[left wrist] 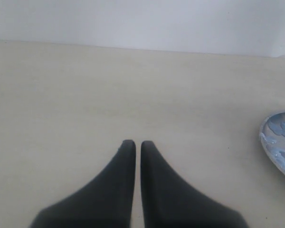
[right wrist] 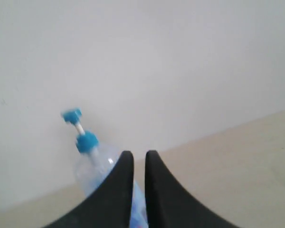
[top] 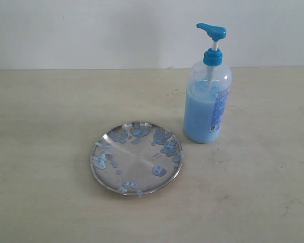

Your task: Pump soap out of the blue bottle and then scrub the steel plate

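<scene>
Two things sit on the pale table (top: 50,111) in the outside view: the steel plate (top: 137,167) roughly dead centre, and the blue bottle (top: 207,109) standing upright just beside it, at about 2 o'clock from the plate. They look close but not touching. The plate is spotted with pale blue soap (top: 159,171), mostly round the rim from 8 o'clock up over 12 and down to 4. The bottle is mostly full of the same stuff, and its pump head (top: 211,31) has its spout pointing to 9 o'clock. Neither arm shows in this view.

Left wrist cam: the left pincer (left wrist: 135,143) is pretty much closed, just a thin slit between the two dark fingers, and nothing's in it. It hangs over bare table (left wrist: 133,85), and a sliver of the plate (left wrist: 275,142) with its blue smears shows well apart from the tips.

Right wrist cam: the right pincer (right wrist: 139,154) is the same deal, fingers nearly together and holding nothing. The bottle (right wrist: 92,173) is beyond it, blurry and partly hidden by one finger, with its pump head (right wrist: 72,114) against the white wall (right wrist: 180,57). Can't tell how far off it is.
</scene>
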